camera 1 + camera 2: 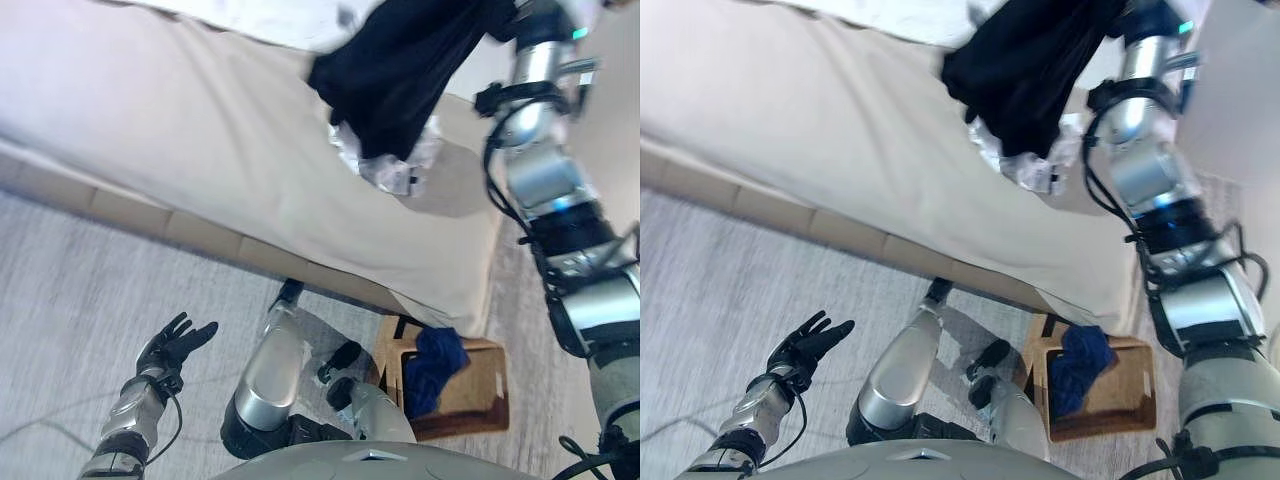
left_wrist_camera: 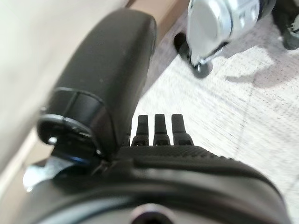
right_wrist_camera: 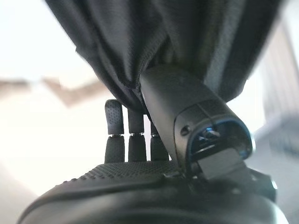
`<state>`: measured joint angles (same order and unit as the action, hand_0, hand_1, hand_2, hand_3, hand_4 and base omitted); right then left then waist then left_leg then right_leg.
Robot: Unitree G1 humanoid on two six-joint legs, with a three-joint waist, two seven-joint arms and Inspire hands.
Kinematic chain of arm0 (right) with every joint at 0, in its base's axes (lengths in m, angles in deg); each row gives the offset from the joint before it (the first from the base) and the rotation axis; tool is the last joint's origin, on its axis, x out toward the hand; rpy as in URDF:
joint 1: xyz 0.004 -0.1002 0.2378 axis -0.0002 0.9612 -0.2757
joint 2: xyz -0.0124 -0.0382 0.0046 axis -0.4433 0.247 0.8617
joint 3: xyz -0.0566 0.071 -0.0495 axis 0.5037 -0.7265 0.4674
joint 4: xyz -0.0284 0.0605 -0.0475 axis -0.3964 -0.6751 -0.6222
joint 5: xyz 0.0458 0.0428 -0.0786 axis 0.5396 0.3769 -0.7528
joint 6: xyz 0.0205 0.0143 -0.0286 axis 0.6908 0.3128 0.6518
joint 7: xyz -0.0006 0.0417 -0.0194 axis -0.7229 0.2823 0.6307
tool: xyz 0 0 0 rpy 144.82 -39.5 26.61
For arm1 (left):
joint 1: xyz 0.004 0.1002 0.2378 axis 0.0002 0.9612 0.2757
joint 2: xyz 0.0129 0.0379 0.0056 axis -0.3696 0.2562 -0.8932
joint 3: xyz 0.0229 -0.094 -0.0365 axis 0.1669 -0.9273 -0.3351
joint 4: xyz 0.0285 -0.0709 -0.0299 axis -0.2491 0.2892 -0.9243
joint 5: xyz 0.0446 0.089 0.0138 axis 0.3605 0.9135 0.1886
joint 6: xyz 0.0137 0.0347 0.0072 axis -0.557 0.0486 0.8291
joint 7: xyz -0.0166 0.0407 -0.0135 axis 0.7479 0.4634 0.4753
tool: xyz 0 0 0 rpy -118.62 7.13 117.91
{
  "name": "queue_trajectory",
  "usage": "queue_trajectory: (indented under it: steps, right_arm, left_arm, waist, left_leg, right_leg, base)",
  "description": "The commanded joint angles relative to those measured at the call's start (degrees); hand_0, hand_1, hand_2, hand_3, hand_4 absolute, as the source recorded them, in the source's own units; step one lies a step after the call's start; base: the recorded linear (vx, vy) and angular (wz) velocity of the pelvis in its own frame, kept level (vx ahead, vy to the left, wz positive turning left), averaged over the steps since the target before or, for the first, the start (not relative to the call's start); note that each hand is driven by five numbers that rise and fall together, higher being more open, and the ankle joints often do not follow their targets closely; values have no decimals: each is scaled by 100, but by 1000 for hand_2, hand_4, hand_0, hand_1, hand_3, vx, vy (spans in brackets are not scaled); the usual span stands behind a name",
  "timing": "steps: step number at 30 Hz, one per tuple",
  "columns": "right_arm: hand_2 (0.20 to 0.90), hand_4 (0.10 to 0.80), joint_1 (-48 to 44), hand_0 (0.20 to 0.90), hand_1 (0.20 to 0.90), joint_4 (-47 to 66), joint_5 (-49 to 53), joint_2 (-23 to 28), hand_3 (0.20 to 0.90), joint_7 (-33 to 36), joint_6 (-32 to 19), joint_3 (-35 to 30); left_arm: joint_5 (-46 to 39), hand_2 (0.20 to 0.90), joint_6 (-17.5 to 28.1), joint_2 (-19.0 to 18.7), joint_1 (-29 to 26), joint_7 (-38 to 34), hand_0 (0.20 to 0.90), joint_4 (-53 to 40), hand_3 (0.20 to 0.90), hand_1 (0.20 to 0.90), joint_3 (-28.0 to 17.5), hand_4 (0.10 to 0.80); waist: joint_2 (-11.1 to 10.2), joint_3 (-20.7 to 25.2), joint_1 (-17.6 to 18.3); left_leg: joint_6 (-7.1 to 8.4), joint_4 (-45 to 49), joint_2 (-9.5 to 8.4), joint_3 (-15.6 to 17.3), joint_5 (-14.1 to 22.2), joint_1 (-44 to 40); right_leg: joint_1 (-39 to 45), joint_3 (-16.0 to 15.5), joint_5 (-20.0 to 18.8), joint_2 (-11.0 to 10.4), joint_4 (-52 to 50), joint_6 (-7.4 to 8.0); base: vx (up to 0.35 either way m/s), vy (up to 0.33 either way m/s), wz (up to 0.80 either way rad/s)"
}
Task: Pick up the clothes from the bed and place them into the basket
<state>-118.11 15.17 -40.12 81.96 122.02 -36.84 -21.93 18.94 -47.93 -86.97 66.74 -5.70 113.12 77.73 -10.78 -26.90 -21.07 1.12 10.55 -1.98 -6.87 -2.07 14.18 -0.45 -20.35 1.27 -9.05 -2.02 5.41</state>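
My right hand point(image 3: 140, 186) is raised above the beige bed point(image 1: 180, 130) at the far right. Its thumb and fingers pinch a black garment point(image 1: 400, 70), which hangs down from it; the cloth also shows in the right wrist view point(image 3: 177, 37). A white and grey garment point(image 1: 390, 165) lies crumpled on the bed just under the hanging black cloth. The wooden basket point(image 1: 490, 400) stands on the floor at the bed's near right corner, with a blue garment point(image 1: 435, 365) in it. My left hand point(image 1: 175, 345) is open and empty, low over the floor at the left.
The bed's wooden frame point(image 1: 130, 210) runs along its near side above the grey carpet point(image 1: 80, 300). A wall point(image 1: 615, 120) stands to the right of the bed and basket.
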Motion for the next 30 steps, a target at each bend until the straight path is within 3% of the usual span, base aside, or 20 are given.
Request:
queue_trajectory:
  steps: [1, 8, 17, 23, 28, 30]
  right_arm:
    - [300, 100, 129, 300, 300, 459, -387, 822, 200, 454, -102, -269]
    - [300, 100, 961, 300, 300, 924, -313, 1348, 200, 593, 17, -966]
    - [300, 100, 2224, 300, 300, 834, 279, 1861, 200, 967, -123, -2202]
    - [300, 100, 3223, 300, 300, 388, 373, 1664, 200, -591, -1, -2449]
    - [300, 100, 3817, 300, 300, -152, -462, 1208, 200, -1750, 195, -2045]
    - [300, 100, 3884, 300, 300, -386, -674, 1094, 200, -1836, 292, -1860]
  left_arm:
    - [615, 900, 90, 80, 443, -108, 900, 329, 900, 900, 231, 800]
    - [1019, 900, -121, 249, 169, -229, 900, 494, 900, 900, 501, 800]
    - [1390, 900, -351, 473, 150, -69, 900, 634, 900, 900, 665, 800]
    - [1568, 900, -613, 418, 162, -131, 900, 756, 900, 900, 545, 800]
    - [1509, 900, -613, 345, 210, -104, 900, 678, 900, 900, 406, 800]
    - [1478, 900, -646, 323, 193, -123, 900, 576, 900, 900, 445, 800]
  waist:
    - [368, 1466, 452]
    - [523, 2095, 1234]
    - [627, 2348, 1869]
    - [618, 2339, 2143]
    - [671, 2213, 2300]
    - [695, 2149, 2308]
  left_leg:
    - [-333, -1077, -16, -27, 429, -1054]
    - [-356, -1382, 71, 635, 547, -1716]
    - [-334, -1424, 109, 1190, 742, -2069]
    - [-309, -1348, 133, 1487, 851, -2177]
    - [-319, -1336, 164, 1758, 868, -2216]
    - [-322, -1315, 179, 1811, 864, -2178]
  right_leg:
    - [219, 174, 70, 205, -376, 109]
    - [393, 655, 9, 339, -98, 109]
    - [493, 1100, 17, 459, 179, 54]
    - [461, 1334, -94, 494, 300, 68]
    - [384, 1422, -219, 487, 393, 85]
    - [325, 1411, -228, 478, 371, 84]
  base:
    - [67, -33, -58]
    - [59, -40, -52]
    - [-6, -50, -43]
    - [-10, -92, -37]
    - [11, -133, -31]
    - [-40, -140, -22]
